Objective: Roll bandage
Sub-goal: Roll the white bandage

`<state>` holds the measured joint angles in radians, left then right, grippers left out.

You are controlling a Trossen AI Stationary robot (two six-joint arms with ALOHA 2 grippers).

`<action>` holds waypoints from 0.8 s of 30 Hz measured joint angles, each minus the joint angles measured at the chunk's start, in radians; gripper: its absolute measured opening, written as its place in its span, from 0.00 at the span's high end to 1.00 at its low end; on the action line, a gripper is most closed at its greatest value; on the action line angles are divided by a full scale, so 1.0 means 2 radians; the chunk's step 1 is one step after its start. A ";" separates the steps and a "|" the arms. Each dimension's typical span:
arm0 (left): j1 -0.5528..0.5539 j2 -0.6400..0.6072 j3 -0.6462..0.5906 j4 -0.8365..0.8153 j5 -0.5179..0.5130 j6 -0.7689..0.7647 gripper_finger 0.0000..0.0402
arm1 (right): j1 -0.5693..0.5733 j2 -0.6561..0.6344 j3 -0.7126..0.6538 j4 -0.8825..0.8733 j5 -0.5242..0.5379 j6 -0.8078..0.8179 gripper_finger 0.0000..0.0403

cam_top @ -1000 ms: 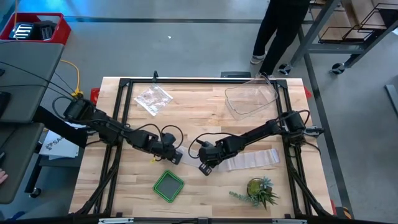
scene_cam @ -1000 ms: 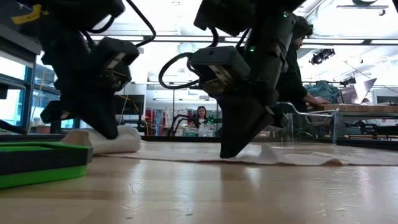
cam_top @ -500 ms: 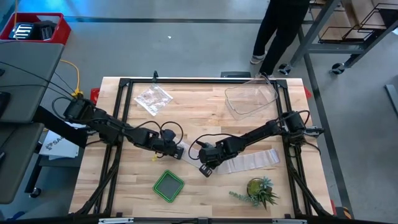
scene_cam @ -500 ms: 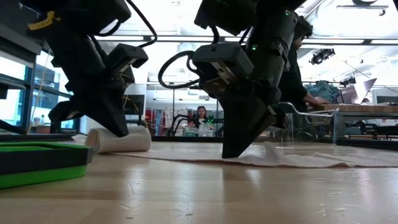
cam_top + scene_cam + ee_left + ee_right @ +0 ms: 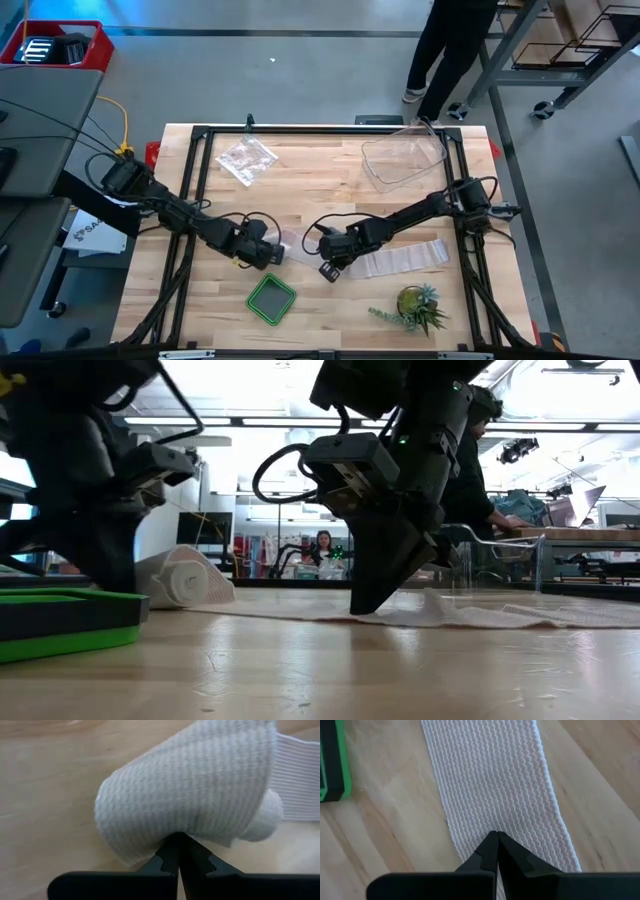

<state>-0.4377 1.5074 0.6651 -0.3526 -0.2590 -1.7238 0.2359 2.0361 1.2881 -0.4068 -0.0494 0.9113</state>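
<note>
The bandage is partly rolled: a small white roll (image 5: 290, 240) lies mid-table, and its free strip (image 5: 405, 258) runs flat toward the table's right. The roll also shows in the low view (image 5: 185, 575), tilted like a cone. My left gripper (image 5: 272, 252) sits just left of the roll, shut at the roll's edge. My right gripper (image 5: 328, 266) is shut, its tips down on the strip (image 5: 490, 785) a short way right of the roll. My left gripper has its shut fingertips at the edge of the roll's outer layer (image 5: 175, 831), where the cloth dips in between them. It comes slanting from the table's left. The roll's gripper-side end is raised off the table and the other end rests on the wood. My right gripper presses its shut fingertips down on the middle of the strip's width (image 5: 495, 827), slanting from above. The fingers lie along the strip. The strip lies flat on the table under them (image 5: 420, 610).
A green square tray (image 5: 271, 298) lies near the front edge, just near of the left gripper. A clear tub (image 5: 403, 160) and a crinkly bag (image 5: 246, 158) sit at the far side, and a small plant (image 5: 418, 305) at the near right. A person stands beyond the far edge.
My left gripper first went a little toward the right arm, then drew back toward the table's left and near edge. The roll, which lay low on the table, now stands tilted with its left end raised. My right gripper has kept its place on the strip.
</note>
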 joint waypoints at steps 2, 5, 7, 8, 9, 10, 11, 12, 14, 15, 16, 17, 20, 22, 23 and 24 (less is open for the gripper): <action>-0.002 0.000 0.000 0.000 -0.001 -0.004 1.00 | -0.001 0.000 0.000 0.003 -0.002 -0.002 1.00; -0.002 0.000 0.000 0.016 -0.004 0.000 1.00 | -0.001 0.000 0.000 0.003 -0.002 -0.010 1.00; -0.001 0.000 0.000 0.034 -0.006 0.009 1.00 | -0.001 0.000 0.000 0.003 -0.005 -0.011 1.00; 0.000 0.000 0.000 0.045 -0.007 0.017 1.00 | -0.001 0.000 0.000 0.003 -0.006 -0.011 1.00; 0.001 0.000 0.000 0.056 -0.006 0.027 1.00 | -0.001 0.000 0.000 0.004 -0.007 -0.011 1.00; 0.002 0.000 0.000 0.065 -0.006 0.036 1.00 | -0.001 0.000 0.000 0.004 -0.008 -0.011 1.00; 0.004 -0.001 0.000 0.074 -0.006 0.044 1.00 | -0.001 0.000 0.000 0.003 -0.008 -0.011 1.00; 0.005 -0.002 0.000 0.082 -0.006 0.054 1.00 | -0.001 0.000 0.000 0.004 -0.008 -0.011 1.00; 0.007 -0.007 0.000 0.098 -0.004 0.078 1.00 | -0.001 0.000 0.000 0.004 -0.008 -0.011 1.00; 0.008 -0.012 0.000 0.100 -0.004 0.089 1.00 | -0.001 0.000 0.001 0.003 -0.008 -0.011 1.00; 0.010 -0.018 0.000 0.100 -0.004 0.098 1.00 | -0.001 0.000 0.003 0.000 -0.008 -0.012 1.00; 0.011 -0.026 0.000 0.097 -0.004 0.109 1.00 | -0.001 0.000 0.006 -0.001 -0.008 -0.016 1.00; 0.021 -0.059 0.001 0.064 -0.013 0.144 1.00 | -0.001 0.000 0.022 -0.015 -0.003 -0.036 1.00; 0.030 -0.090 0.001 0.018 -0.024 0.156 1.00 | -0.004 0.000 0.038 -0.033 0.003 -0.048 1.00; 0.033 -0.107 0.001 -0.010 -0.029 0.165 1.00 | -0.006 0.000 0.046 -0.042 0.005 -0.054 1.00; 0.035 -0.125 0.001 -0.037 -0.033 0.176 1.00 | -0.008 0.000 0.054 -0.046 0.007 -0.063 1.00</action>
<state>-0.3672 1.2573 0.6666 -0.4258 -0.3249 -1.3711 0.2191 2.0365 1.3952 -0.4996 -0.0355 0.7846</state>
